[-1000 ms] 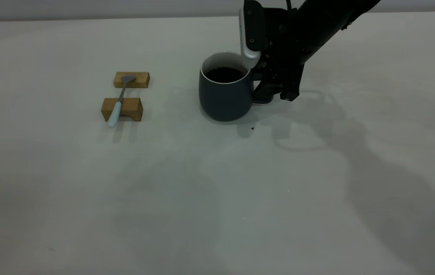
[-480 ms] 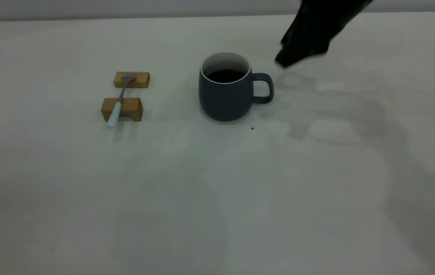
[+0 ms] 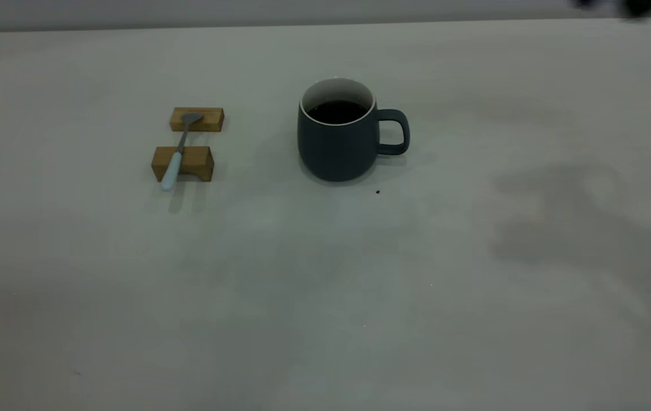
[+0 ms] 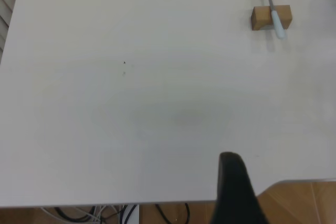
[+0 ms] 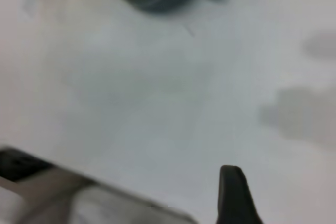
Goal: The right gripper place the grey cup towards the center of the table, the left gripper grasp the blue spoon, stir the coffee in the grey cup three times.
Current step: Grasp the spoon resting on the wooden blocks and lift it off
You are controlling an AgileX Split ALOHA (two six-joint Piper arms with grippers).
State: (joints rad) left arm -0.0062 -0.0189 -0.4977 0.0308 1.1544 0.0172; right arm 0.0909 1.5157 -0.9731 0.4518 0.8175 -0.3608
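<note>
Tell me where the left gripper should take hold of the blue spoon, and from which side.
Probably grip the pale blue handle of the blue spoon from above, near the end that sticks out past the nearer wooden block. The two blocks hold it off the table, leaving room under it for fingers.

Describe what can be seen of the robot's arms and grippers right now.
Very little shows. In the exterior view only a blurred black bit of the right arm sits at the top right edge. Each wrist view shows one matte black finger with a rounded tip: left gripper, right gripper. No cables or markings are visible on them.
</note>
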